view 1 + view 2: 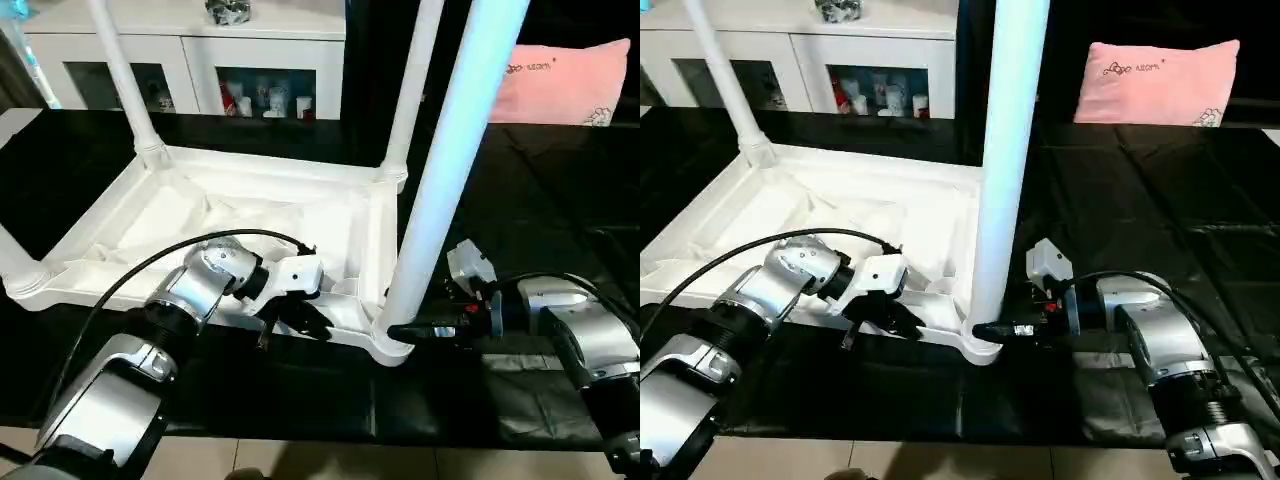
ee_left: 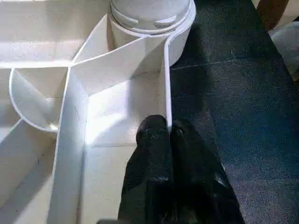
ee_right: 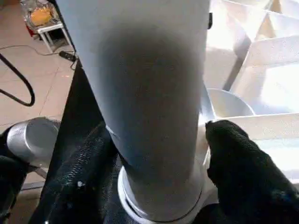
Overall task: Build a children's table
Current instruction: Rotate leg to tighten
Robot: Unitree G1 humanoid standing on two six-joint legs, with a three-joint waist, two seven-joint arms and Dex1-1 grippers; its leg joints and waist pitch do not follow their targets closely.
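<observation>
The tabletop (image 1: 230, 215) is lying ribs-up near the table's front edge so the sockets face up. The left tool (image 2: 167, 140), pressed together, is pinching its rim, steadying it; the right tool (image 3: 156, 154) is straddling the near-corner leg (image 1: 440, 180), seemingly not yet gripping.

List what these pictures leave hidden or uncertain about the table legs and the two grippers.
- Near right leg: top cut off by the left eye view's upper edge; whether it sits fully home in its socket is not visible.
- Near left leg: mostly beyond the picture's left edge.
- Right gripper: fingers flank the leg; contact unclear.
- Left gripper: shut on the tabletop rim.
</observation>
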